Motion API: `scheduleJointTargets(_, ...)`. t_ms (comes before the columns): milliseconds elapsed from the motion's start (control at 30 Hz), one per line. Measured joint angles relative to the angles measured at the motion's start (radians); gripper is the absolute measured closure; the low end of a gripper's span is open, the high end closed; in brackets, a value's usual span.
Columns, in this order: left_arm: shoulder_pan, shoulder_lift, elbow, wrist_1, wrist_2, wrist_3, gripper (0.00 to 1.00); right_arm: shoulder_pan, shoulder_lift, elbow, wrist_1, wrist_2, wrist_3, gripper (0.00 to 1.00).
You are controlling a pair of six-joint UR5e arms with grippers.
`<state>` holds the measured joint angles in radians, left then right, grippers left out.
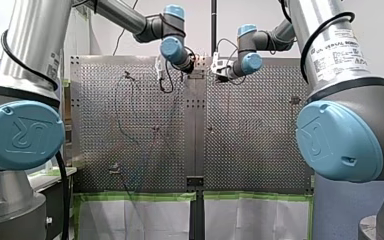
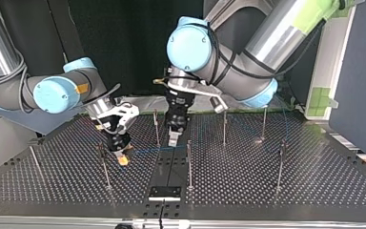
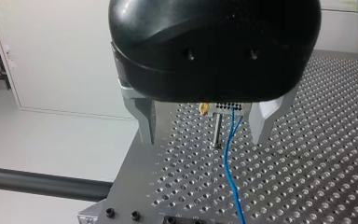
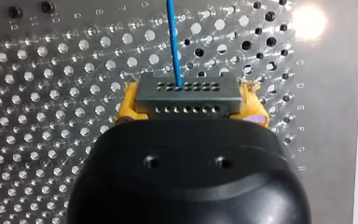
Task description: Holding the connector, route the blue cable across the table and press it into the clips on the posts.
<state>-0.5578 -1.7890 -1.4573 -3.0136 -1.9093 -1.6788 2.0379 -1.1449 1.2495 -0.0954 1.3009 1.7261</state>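
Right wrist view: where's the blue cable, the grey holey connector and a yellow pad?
thin blue cable (image 4: 174, 42), right wrist view, its middle stretch.
grey metal connector (image 4: 186, 99), right wrist view, its holed face.
yellow pad (image 4: 127, 109), right wrist view, its outer side.

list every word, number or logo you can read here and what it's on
"UR": blue joint cap of my left arm.
"UNIVERSAL ROBOTS": white sticker on my right arm; its smaller print is too blurred.
"C", "D", "E", "F", "G", "H": stamped along one edge of the table, right wrist view.
Numbers along its other edge: too blurred to be sure.
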Motion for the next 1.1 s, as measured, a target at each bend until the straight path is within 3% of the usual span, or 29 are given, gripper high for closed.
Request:
scheduleJointTargets(267, -0.006, -0.067, 0.067, -0.002, 0.007, 0.011, 0.02, 0.000, 0.001, 0.000, 0.000, 0.000, 0.000, 1.00)
scheduleJointTargets(700, -0.008, -0.105, 0.101, 0.026, -0.092, 0.035, 0.02, 0.004, 0.001, 0.000, 0.000, 0.000, 0.000, 1.00)
scheduleJointTargets(933, -0.020, -0.124, 0.106, 0.031, -0.082, 0.038, 0.02, 0.005, 0.001, 0.000, 0.000, 0.000, 0.001, 1.00)
scheduleJointTargets(1100, -0.029, -0.159, 0.134, 0.014, -0.104, 0.051, 0.02, 0.006, 0.001, 0.000, 0.001, 0.000, 0.001, 1.00)
